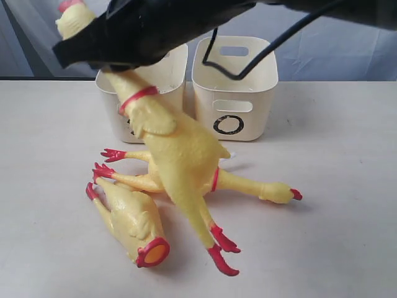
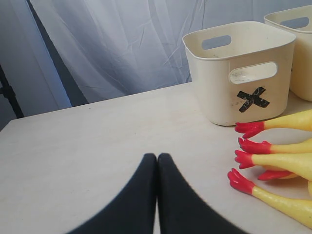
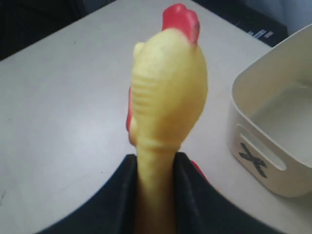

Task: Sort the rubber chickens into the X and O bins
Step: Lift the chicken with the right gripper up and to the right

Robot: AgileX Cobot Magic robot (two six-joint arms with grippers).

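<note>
Near the X bin (image 2: 234,92), right pincer (image 3: 155,168) pinches a chicken (image 1: 180,149) by its neck; left pincer (image 2: 157,161) pressed together.

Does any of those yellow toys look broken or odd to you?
Yes. The front chicken, lying on the table, has no head: its neck ends in an open, red-rimmed hole. The held chicken in the right claw has its head.

Yellow rubber chickens (image 1: 183,158), red feet (image 1: 224,241), cream bins (image 1: 260,93), black X (image 2: 253,99), black O (image 1: 227,124), off-white table (image 1: 49,136)
</note>
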